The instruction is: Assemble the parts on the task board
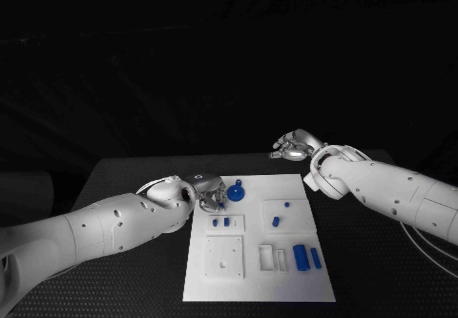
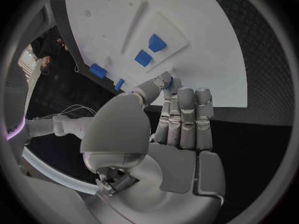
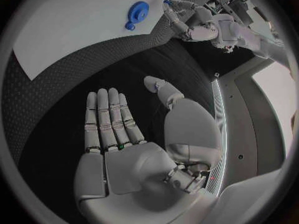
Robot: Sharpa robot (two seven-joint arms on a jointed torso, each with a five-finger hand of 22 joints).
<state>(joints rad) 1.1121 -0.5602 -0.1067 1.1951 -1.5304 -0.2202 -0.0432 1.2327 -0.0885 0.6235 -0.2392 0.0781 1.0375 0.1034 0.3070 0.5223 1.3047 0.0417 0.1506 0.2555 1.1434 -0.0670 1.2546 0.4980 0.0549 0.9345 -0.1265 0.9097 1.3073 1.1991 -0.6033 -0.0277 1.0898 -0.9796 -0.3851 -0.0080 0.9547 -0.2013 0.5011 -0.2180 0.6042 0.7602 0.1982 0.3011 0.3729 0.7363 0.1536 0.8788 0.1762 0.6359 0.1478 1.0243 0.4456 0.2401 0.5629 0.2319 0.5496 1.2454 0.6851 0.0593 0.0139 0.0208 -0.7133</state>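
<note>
The white task board [image 1: 263, 278] lies in the middle of the table. On it sit a round blue disc with a stub [image 1: 237, 193] [image 3: 137, 10], two small blue blocks [image 1: 222, 222] [image 2: 149, 51] in a raised plate, two short pegs [image 1: 282, 213] and two blue cylinders [image 1: 306, 258]. My left hand [image 1: 210, 199] [image 2: 177, 119] is at the board's left edge beside the disc. Its thumb and a finger pinch a small blue part [image 2: 168, 80]; the other fingers are straight. My right hand [image 1: 294, 146] [image 3: 124, 134] hovers beyond the board's far right corner, fingers spread, holding nothing.
White raised plates [image 1: 225, 257] and small white frames [image 1: 273, 258] stand on the board's near half. The black table [image 1: 124, 185] runs around the board on all sides. A cable trails beside my right arm [image 1: 420, 242].
</note>
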